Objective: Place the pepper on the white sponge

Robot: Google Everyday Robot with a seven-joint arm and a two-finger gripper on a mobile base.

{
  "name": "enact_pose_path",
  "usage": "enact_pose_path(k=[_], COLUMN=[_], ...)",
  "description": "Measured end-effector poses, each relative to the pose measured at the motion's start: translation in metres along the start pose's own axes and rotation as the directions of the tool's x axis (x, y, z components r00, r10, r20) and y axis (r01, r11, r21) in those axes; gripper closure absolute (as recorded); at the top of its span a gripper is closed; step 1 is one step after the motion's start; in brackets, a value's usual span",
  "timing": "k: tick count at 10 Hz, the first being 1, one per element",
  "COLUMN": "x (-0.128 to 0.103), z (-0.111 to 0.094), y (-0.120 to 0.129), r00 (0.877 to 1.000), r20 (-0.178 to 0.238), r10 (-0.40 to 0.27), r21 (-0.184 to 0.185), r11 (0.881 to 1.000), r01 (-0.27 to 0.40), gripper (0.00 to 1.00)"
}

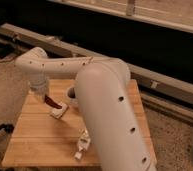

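Above the table (37,145), the bent arm's (107,105) gripper (43,94), jaws pinching the pepper (53,102), hovers over the white sponge (60,112).

My feed: wooden table (37,142), white mug (71,92) at centre, small white object (81,146) near front edge; gripper (46,96) above table's left.

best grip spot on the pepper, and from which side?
Probably grip the pepper across its narrow width near its upper-left end, from above-left. It is long and thin, slanting down-right with its lower tip at the white sponge; the gripper sits at that upper end.
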Motion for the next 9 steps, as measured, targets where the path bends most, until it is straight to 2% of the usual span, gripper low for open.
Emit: enact_pose_path(k=[1,2,5,9], x=[0.002,0.005,0.009,0.002], z=[0.006,0.021,0.053,0.071], y=[0.005,0.011,0.018,0.027], r00=[1.000,0.999,0.996,0.989], r20=[0.007,0.018,0.071,0.134], r10=[-0.012,-0.028,-0.057,-0.059], r21=[0.002,0.008,0.036,0.062], r11=[1.000,1.000,0.998,0.997], r01=[0.012,0.027,0.055,0.051], gripper=[1.00,1.00,1.00,1.00])
